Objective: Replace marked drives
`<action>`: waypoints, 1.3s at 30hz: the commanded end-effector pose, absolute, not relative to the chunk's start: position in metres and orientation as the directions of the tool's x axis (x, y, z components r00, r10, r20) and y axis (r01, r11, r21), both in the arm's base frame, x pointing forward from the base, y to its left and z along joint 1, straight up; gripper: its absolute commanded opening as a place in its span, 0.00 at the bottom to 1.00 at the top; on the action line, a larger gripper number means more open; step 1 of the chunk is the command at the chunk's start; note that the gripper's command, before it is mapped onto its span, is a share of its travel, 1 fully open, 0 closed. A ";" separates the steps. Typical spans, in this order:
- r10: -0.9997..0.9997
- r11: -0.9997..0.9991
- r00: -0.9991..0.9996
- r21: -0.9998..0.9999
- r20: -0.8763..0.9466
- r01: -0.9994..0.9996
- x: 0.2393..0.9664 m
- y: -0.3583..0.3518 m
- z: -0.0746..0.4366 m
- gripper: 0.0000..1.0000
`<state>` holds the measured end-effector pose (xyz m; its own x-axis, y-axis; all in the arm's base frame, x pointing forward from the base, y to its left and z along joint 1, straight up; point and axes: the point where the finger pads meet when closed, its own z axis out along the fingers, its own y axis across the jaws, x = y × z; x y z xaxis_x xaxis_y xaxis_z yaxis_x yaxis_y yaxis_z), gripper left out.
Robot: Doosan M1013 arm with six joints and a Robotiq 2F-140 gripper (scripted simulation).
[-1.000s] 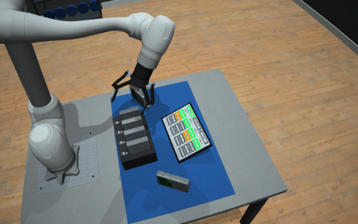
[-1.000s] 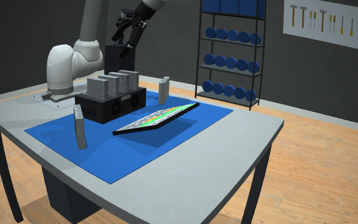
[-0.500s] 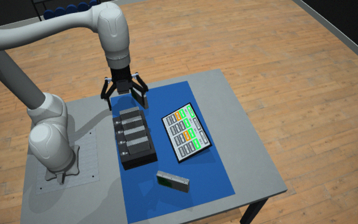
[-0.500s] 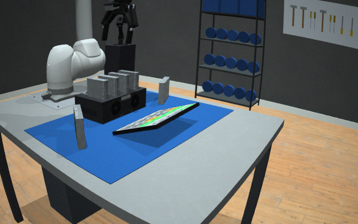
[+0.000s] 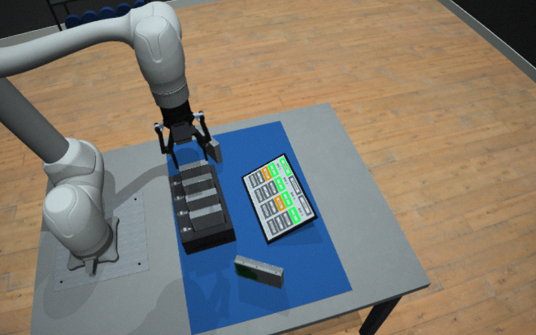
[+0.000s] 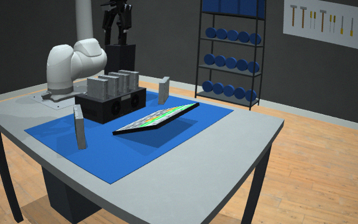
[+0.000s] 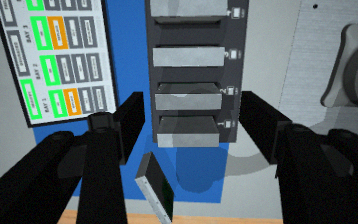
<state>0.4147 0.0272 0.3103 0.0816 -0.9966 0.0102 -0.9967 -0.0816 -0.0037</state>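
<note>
Hovering jaws (image 5: 192, 160) — part-open, above dock (image 5: 209, 240) (image 7: 230, 30), screen (image 7: 66, 70) cropped (wrist view).

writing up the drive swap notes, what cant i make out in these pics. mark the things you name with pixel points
- The drives' (image 5: 203, 217) (image 6: 95, 88) (image 7: 188, 56) connector ends: sunk in the dock (image 5: 209, 245) (image 6: 90, 110) (image 7: 150, 65), all views.
- Pincer (image 5: 190, 160) (image 7: 192, 106): cut off by the top edge, exterior view.
- Small lettering on the screen (image 5: 272, 207) (image 6: 157, 118) (image 7: 90, 30): too small, top view; too slanted, exterior view.
- Bay 4's label: cut off by the top edge, wrist view.
</note>
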 end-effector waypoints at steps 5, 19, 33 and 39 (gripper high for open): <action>-0.997 -0.082 0.082 -0.005 0.010 -0.997 0.415 0.027 0.311 0.10; -0.997 -0.082 0.082 -0.005 0.010 -0.997 0.415 0.027 0.311 0.10; -0.978 -0.211 0.211 -0.003 0.006 -0.978 0.453 0.104 0.289 0.10; -0.931 -0.366 0.366 -0.001 0.002 -0.931 0.460 0.155 0.273 0.10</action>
